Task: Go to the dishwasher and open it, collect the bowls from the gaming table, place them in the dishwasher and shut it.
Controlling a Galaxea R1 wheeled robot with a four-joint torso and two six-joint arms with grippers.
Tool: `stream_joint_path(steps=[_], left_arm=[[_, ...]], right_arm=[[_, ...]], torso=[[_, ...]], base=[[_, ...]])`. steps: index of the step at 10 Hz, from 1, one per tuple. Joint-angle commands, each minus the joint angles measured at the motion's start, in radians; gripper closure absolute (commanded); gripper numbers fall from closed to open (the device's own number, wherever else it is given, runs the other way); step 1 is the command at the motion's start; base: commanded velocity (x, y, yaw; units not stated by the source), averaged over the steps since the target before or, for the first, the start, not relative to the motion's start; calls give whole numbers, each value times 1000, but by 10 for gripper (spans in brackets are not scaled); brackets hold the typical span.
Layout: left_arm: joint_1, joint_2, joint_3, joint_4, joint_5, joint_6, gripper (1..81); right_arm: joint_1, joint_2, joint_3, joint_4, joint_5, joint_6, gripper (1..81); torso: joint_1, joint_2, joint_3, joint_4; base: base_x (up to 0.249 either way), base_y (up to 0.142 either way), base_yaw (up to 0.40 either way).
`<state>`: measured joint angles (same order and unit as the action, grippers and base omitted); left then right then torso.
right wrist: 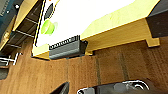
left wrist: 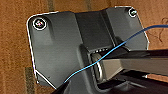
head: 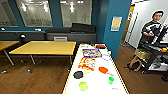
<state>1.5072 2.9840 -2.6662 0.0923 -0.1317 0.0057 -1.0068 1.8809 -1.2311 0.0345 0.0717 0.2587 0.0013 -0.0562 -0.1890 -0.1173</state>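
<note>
The gaming table [head: 100, 83], long with a white top and a yellowish rim, stretches away from me right in front. On its near part stand a lime-green bowl [head: 83, 86], a black bowl [head: 78, 74], an orange bowl [head: 103, 69] and a small green cup [head: 111, 80]. The right wrist view has the table's end [right wrist: 117, 27] with its dark slot [right wrist: 66, 46], and the green bowl [right wrist: 48, 27] and black bowl [right wrist: 49, 11] on top. My right arm hangs low beside that end, above the wooden floor. The dishwasher is out of view.
Colourful boxes [head: 87, 63] lie further along the white top. A yellow-topped table [head: 45, 47] stands to the left, with dark counters behind it. A blue pillar [head: 113, 27] rises at the far end. A person [head: 152, 27] with a control rig stands at the right. The floor [left wrist: 15, 50] is brown wood.
</note>
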Motion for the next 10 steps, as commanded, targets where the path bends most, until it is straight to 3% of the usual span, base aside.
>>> stream_joint_path(steps=[1,4,5,10], left_arm=[[-34,-3,3,-3,50,3,10],[-34,-5,3,-3,50,3,10],[-34,-3,3,-3,50,3,10],[-34,-5,5,-5,52,3,10]], right_arm=[[326,-128,50,120,-216,14,10],[495,-99,-19,117,-357,83,10],[535,-92,-40,113,-395,99,10],[664,-20,-105,107,-498,155,10]], torso=[[0,0,0,0],[0,0,0,0],[0,0,-22,0],[0,1,-100,0]], base=[[0,0,0],[0,0,0],[0,0,0],[0,0,0]])
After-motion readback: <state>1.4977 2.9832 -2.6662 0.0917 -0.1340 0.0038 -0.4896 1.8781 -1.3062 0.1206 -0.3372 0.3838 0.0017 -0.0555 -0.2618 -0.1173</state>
